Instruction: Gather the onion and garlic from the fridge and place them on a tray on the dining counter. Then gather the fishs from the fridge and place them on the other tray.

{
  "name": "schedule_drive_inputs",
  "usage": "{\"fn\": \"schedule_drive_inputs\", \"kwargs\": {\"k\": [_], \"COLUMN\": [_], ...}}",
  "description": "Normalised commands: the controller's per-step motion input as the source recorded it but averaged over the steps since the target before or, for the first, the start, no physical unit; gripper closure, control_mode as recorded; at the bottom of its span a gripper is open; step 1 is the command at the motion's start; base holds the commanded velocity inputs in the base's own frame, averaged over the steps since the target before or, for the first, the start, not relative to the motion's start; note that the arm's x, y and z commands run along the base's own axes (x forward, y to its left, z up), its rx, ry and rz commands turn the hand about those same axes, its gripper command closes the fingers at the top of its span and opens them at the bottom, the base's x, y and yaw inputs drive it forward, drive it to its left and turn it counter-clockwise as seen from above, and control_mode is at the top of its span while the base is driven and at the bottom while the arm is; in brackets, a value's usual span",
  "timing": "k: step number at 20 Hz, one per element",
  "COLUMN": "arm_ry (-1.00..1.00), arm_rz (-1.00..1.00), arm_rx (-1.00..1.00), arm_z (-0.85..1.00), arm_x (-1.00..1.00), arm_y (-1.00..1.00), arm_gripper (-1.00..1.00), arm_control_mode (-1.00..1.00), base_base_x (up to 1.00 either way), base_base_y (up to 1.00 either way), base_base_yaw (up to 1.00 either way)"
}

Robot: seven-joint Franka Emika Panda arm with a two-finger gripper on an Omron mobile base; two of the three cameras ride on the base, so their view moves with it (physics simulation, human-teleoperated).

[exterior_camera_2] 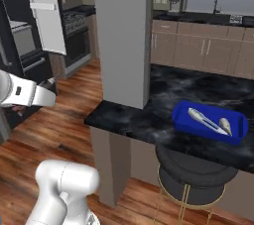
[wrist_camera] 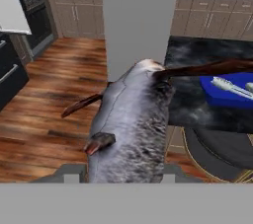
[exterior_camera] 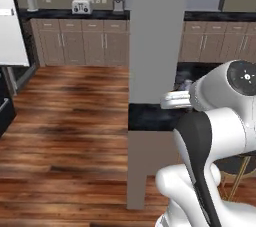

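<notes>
One silver-grey fish is seen clenched between the fingers of the gripper in the hand view, its body running straight ahead of the tool with dark fins splayed to either side and its far end raised toward the grey pillar. The fingertips themselves show on either side of the fish, but how far up its body the hold sits cannot be told.

Ahead and to the right of the tool, the dining counter is shown butting against that pillar, with a dark round stool tucked below its edge. Farther along the black top, a blue tray is seen carrying two pale items, one long and one small and rounded; what they are cannot be made out. No second tray is visible from here.

Far to the left, an open fridge door can be made out, and beige cabinets line the back wall.

By judgement, the main risk lies in the carry: the pillar stands between tool and counter and could be clipped by the fish. A drop into the already loaded tray would also spoil the sorting.
</notes>
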Motion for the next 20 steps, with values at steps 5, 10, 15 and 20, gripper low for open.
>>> {"fn": "schedule_drive_inputs", "kwargs": {"k": [5, 10, 15, 20], "arm_ry": [0.00, 0.00, 0.00, 0.00], "arm_rz": [0.00, 0.00, 0.00, 0.00], "arm_rx": [0.00, 0.00, 0.00, 0.00], "arm_z": [0.00, 0.00, 0.00, 0.00], "arm_x": [0.00, 0.00, 0.00, 0.00], "arm_y": [0.00, 0.00, 0.00, 0.00], "arm_gripper": [1.00, 1.00, 1.00, 1.00], "arm_control_mode": [1.00, 1.00, 1.00, 1.00], "base_base_x": [-0.12, 0.12, 0.50, 0.56], "base_base_y": [-0.91, -0.80, -0.62, -0.48], "base_base_yaw": [-0.13, -0.15, -0.18, -0.22]}}
